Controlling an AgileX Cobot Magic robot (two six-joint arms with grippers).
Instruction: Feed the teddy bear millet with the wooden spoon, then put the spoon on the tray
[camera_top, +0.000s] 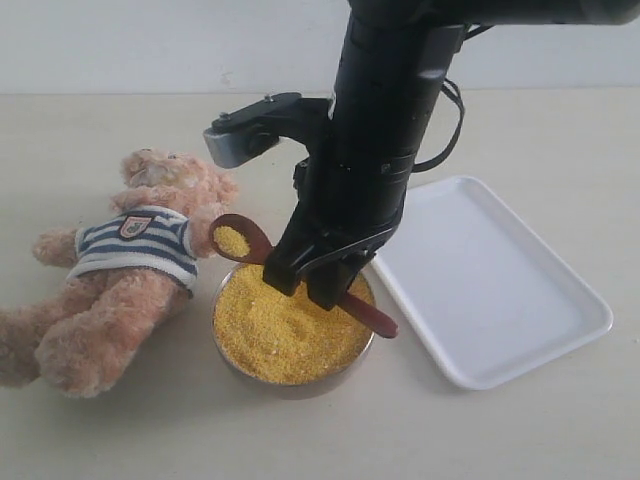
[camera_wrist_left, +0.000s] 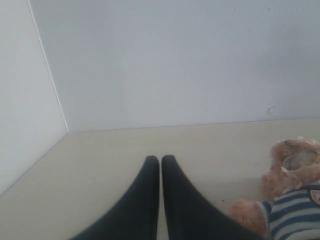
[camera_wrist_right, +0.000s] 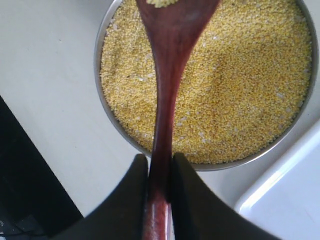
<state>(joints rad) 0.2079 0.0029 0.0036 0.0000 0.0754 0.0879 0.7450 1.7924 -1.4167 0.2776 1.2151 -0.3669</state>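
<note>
A beige tabletop meets a plain white wall. The right tool clamps the wooden spoon by its handle over the metal bowl of millet. The spoon's head is beside the teddy bear, and the tray lies just beside the bowl opposite. The left tool, closed and empty, hangs over bare tabletop.

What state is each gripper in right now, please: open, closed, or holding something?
Left gripper: closed, holding nothing.
Right gripper: closed on the handle of the wooden spoon, which carries a little millet.
</note>
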